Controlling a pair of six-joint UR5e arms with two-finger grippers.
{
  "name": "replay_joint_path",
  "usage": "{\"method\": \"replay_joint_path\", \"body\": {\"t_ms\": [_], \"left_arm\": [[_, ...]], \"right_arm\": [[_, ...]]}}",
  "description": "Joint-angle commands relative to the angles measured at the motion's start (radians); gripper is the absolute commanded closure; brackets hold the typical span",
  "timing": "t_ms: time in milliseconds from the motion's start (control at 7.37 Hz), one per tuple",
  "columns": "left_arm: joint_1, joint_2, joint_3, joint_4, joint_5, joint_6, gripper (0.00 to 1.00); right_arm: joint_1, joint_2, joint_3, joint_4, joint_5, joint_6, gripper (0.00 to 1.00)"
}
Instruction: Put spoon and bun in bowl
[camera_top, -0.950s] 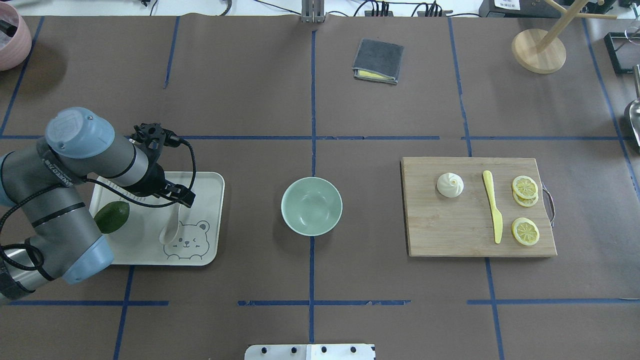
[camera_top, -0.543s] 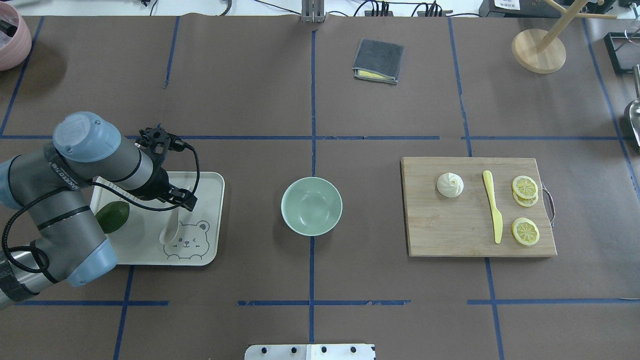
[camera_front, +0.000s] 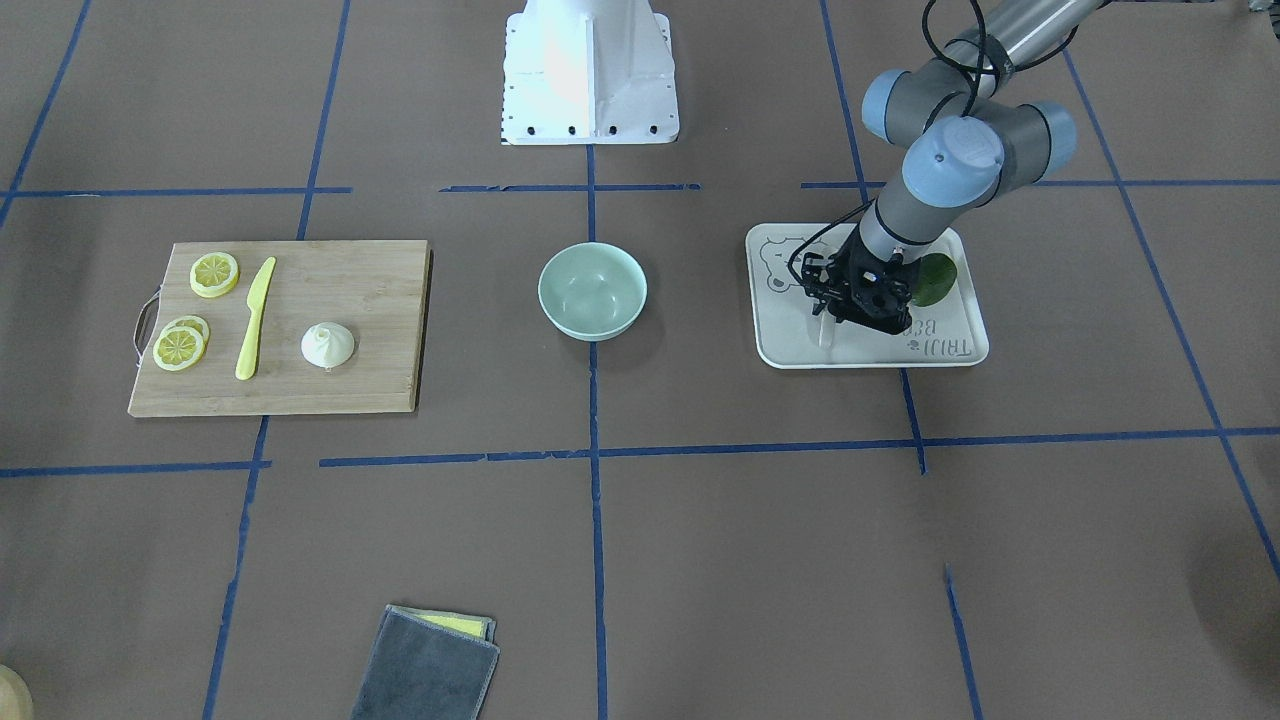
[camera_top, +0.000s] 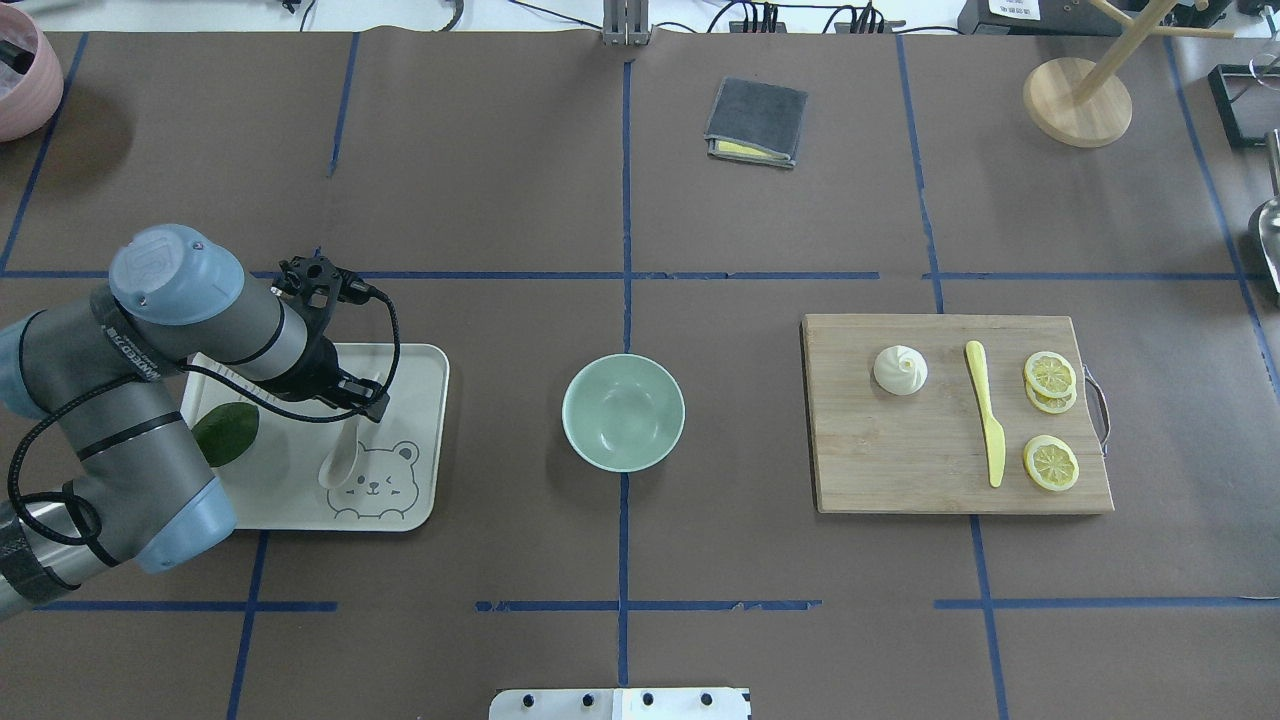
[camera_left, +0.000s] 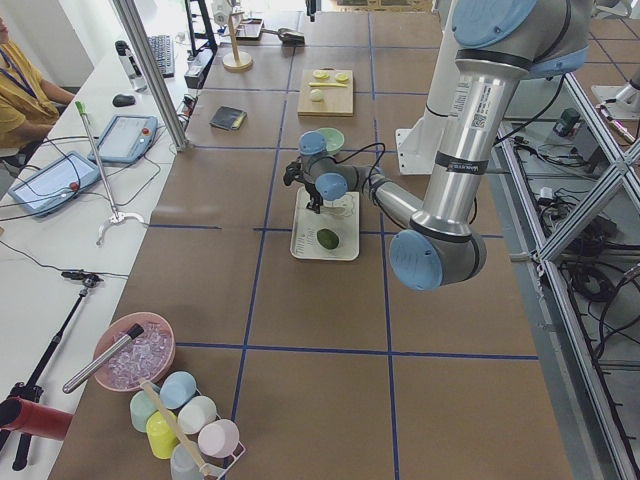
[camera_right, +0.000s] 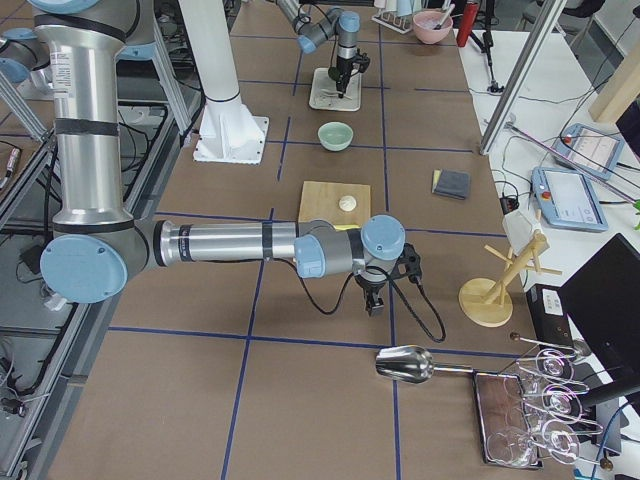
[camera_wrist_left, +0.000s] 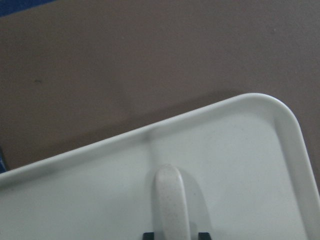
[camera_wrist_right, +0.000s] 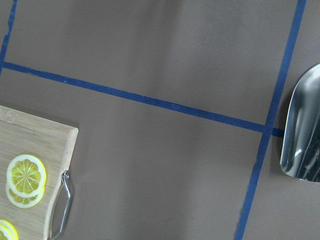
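1. The spoon pickup seems in hand: the left pincer, jaws apart, straddles the handle of the off-white plastic soup spoon on the cream tray.
2. The next move likely calls for closing, lifting and carrying to the empty mint-green round bowl.
3. The white pleated steamed bun sits on the wooden board; the right pincer is empty, though whether it is open or closed cannot be told.

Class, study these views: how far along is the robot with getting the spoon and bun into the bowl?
Done: nothing; the bowl is empty. In hand: the left hand straddles the handle of the spoon on the tray; grip unclear. Left: move the spoon into the bowl, then the bun, untouched on the cutting board.
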Motion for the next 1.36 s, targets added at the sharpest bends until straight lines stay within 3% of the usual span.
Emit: {"method": "replay_joint_path", "body": {"t_ms": [0, 271, 543, 814, 950, 1221], "left_arm": [[-0.001, -0.003, -0.018, 0.003, -0.001, -0.014, 1.00], [-0.001, -0.094, -0.038, 0.007, -0.005, -0.070, 1.00], [0.034, -0.238, -0.018, 0.000, 0.002, -0.333, 1.00], [0.100, -0.367, 0.010, -0.005, 0.138, -0.430, 1.00], [0.105, -0.427, 0.068, -0.006, 0.162, -0.455, 1.00], [0.132, -0.444, 0.125, -0.076, 0.218, -0.500, 1.00]], "right_arm": [[0.000, 0.000, 0.000, 0.000, 0.006, 0.000, 0.00], [0.000, -0.001, 0.011, 0.002, 0.009, 0.000, 0.00], [0.000, 0.000, 0.012, 0.008, 0.015, -0.001, 0.00], [0.000, 0.002, 0.011, 0.009, 0.053, -0.002, 0.00], [-0.006, 0.002, 0.011, 0.009, 0.054, -0.003, 0.00], [-0.011, 0.002, 0.008, 0.015, 0.055, -0.003, 0.00]]}}
